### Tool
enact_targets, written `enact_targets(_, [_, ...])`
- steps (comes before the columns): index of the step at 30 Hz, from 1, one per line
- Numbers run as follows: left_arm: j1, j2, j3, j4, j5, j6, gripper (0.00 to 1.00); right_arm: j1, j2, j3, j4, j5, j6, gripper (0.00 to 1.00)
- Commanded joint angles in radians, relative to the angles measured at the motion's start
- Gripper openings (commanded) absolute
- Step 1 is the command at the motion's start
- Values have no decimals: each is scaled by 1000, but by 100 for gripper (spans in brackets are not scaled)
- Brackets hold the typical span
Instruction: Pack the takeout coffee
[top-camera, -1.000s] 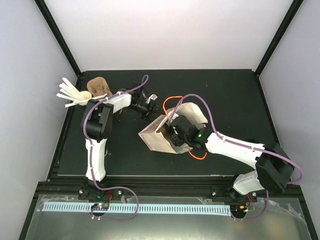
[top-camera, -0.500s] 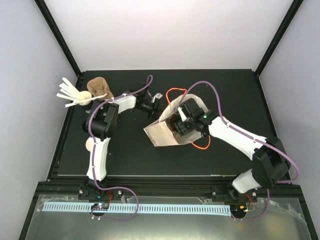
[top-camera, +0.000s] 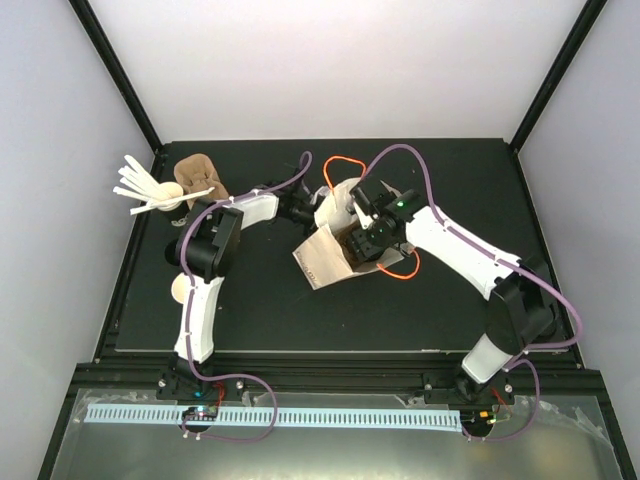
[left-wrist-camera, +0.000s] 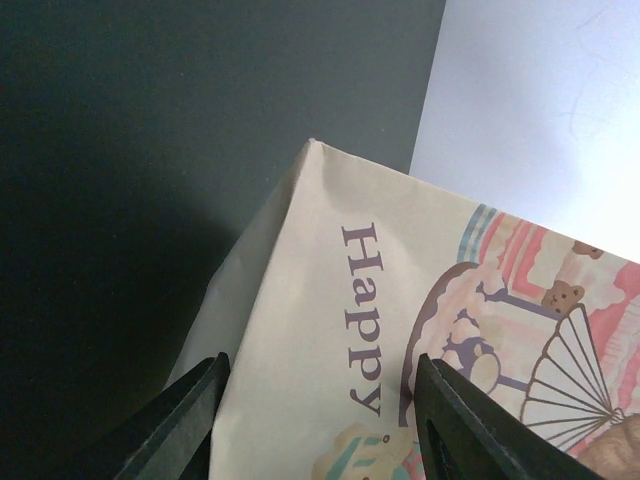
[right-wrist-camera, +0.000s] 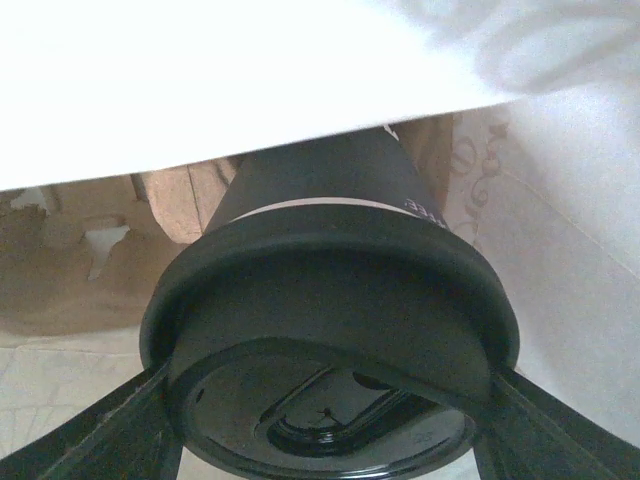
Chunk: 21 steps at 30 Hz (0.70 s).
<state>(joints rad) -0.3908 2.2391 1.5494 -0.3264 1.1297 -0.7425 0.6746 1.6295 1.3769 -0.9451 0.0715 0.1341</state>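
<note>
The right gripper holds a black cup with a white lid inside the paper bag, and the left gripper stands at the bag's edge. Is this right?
Not quite. The lid is black, not white; the right wrist view shows it. The rest stands: the right gripper holds the black cup inside the paper bag, and the left gripper stands at the bag's edge.

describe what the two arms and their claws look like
The left arm and right arm both have white links, black joints and a purple cable looped alongside. The right one also carries a green light. The claw fingers are plain black wedges.
</note>
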Motion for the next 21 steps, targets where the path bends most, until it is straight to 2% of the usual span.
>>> enact_targets(1, [-66, -22, 77, 116, 169, -71, 52, 13, 84, 14, -66, -86, -6, 40])
enact_targets(11, [-92, -23, 19, 140, 171, -86, 51, 13, 235, 74, 30, -47, -26, 40])
enact_targets(21, [-124, -37, -33, 124, 151, -66, 50, 14, 319, -3, 217, -22, -21, 40])
